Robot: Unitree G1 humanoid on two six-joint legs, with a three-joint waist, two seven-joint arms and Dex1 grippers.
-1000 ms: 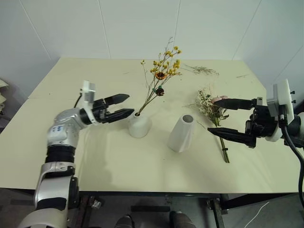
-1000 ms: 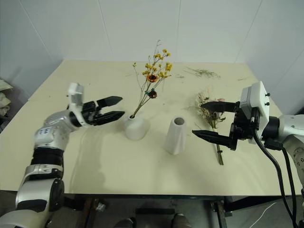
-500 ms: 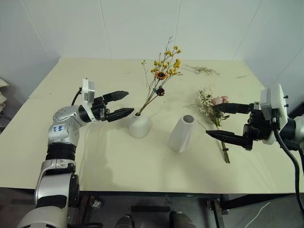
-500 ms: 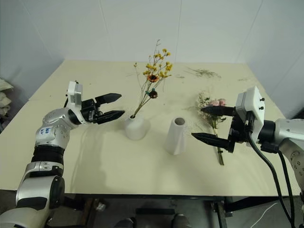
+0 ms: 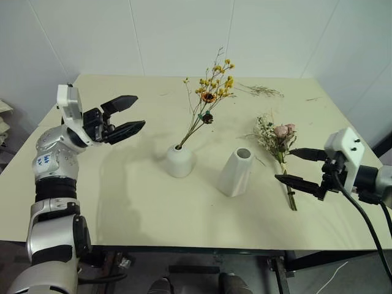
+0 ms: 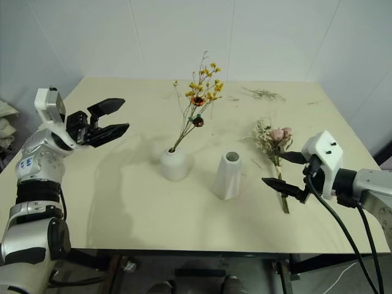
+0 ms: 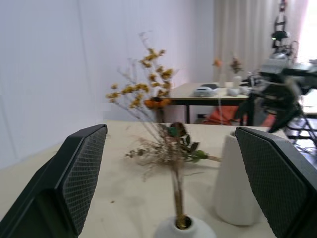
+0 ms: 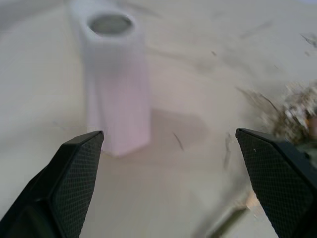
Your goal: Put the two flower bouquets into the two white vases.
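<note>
The yellow-orange bouquet [image 5: 208, 92] stands upright with its stems in the short round white vase [image 5: 180, 162] at the table's middle. To its right stands the taller cone vase [image 5: 235, 173], its mouth empty. The pink-rose bouquet [image 5: 277, 138] lies flat on the table right of the cone vase, stem toward the front edge. My right gripper [image 5: 299, 166] is open, above the table, its two fingers not yet around that bouquet's stem [image 5: 289, 195]. Off at the table's left side, raised in the air, my left gripper [image 5: 127, 114] is open and holds nothing.
Loose dried sprigs [image 5: 262, 90] lie near the table's far edge at the right. The cream table [image 5: 122, 196] ends at a white wall behind. In the left wrist view another table with small items [image 7: 208, 90] shows in the background.
My left gripper drew back from the round vase, up and to the left. My right gripper sank toward the table beside the pink-rose bouquet's stem.
</note>
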